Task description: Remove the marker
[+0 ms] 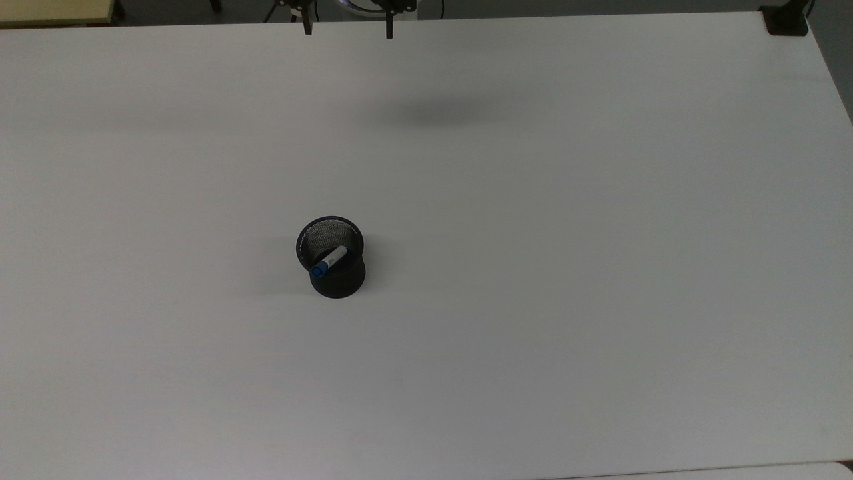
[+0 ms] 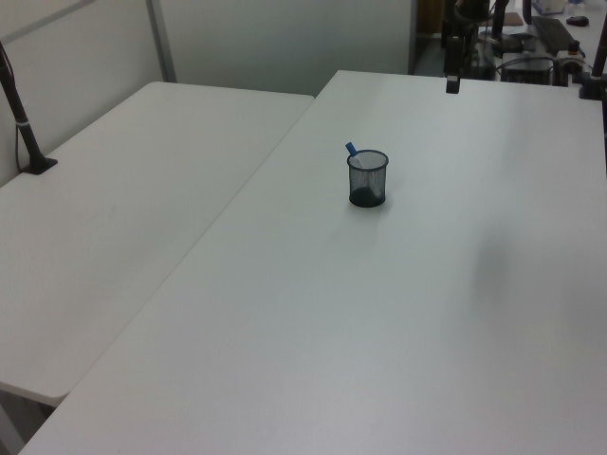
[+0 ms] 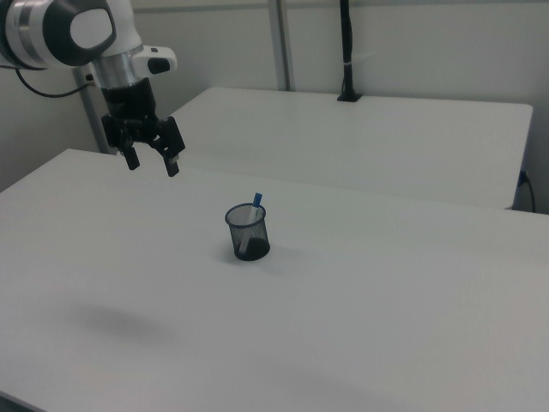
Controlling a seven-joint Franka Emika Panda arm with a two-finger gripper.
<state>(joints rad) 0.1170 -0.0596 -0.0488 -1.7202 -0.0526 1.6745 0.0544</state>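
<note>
While the gripper [image 3: 152, 161] hangs wide open and empty, well apart from the black mesh cup [image 3: 248, 232], it should descend over the marker [image 1: 328, 261], which leans inside the cup, blue cap [image 3: 256, 200] above the rim, and lift along its tilt.

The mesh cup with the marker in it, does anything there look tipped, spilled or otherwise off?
Nothing stands out. The black mesh cup stands upright on the white table, and the marker leans inside it, blue cap poking above the rim. The pincer hangs open above the table, apart from the cup.
</note>
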